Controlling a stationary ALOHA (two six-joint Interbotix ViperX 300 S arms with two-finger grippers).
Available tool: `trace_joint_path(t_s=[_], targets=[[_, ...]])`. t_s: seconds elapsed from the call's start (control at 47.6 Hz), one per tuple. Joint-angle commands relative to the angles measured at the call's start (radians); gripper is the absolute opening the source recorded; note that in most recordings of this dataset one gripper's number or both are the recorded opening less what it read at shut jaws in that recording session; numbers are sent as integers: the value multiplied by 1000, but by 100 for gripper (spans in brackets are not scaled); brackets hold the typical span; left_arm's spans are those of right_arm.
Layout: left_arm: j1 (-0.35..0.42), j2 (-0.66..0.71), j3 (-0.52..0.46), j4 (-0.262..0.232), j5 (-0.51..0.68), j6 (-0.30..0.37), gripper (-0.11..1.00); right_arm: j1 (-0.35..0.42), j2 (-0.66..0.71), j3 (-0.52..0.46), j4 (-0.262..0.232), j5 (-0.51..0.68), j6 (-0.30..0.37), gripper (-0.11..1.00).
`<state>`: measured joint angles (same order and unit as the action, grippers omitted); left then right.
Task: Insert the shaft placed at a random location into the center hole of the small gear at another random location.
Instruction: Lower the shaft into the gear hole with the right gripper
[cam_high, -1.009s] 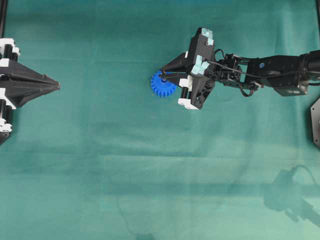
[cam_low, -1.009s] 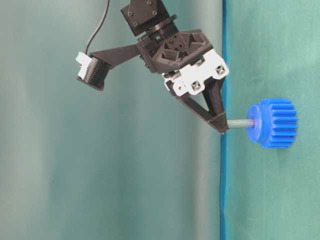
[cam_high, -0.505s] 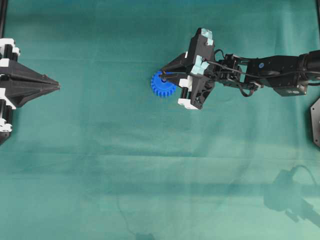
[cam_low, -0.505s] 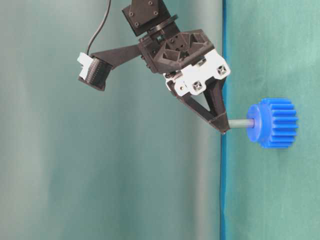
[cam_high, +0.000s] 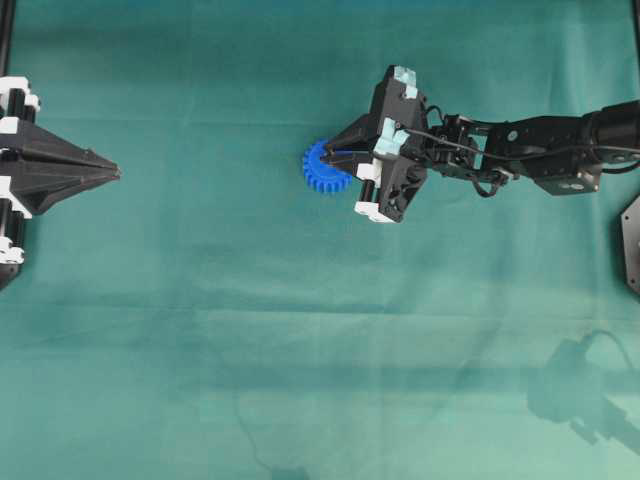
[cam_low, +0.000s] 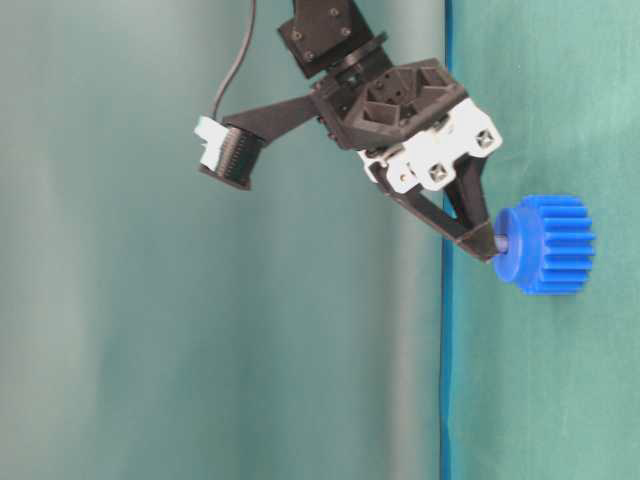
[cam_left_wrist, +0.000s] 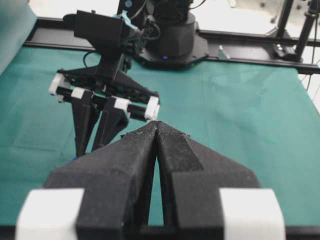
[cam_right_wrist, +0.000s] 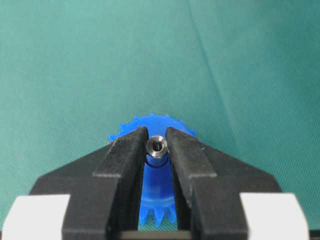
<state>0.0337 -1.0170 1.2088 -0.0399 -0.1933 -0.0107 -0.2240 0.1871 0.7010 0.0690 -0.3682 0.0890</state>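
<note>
One blue gear (cam_high: 327, 171) on the worktop (cam_high: 300, 330), with green cloth covering it. One small metal pin (cam_right_wrist: 157, 147), seen end-on. Two robot arms, each with one hand: left hand (cam_high: 112, 173), right hand (cam_high: 330, 153). Each hand has two black fingers. One gear, one pin, nothing else loose.

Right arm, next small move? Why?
Probably open the right pincer and lift straight off. It is shut on the shaft, its tips nearly at the gear hub, and little shaft shows in the table-level view, so it looks seated.
</note>
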Motion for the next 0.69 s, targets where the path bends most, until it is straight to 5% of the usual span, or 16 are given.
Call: trace_joint_path(t_s=[0.0, 0.673], targets=[[2, 5, -6, -3, -5, -2, -1, -8, -8, -20, 2, -15, 0, 15], [2, 5, -3, -3, -5, -2, -1, -6, 2, -15, -3, -8, -2, 15]])
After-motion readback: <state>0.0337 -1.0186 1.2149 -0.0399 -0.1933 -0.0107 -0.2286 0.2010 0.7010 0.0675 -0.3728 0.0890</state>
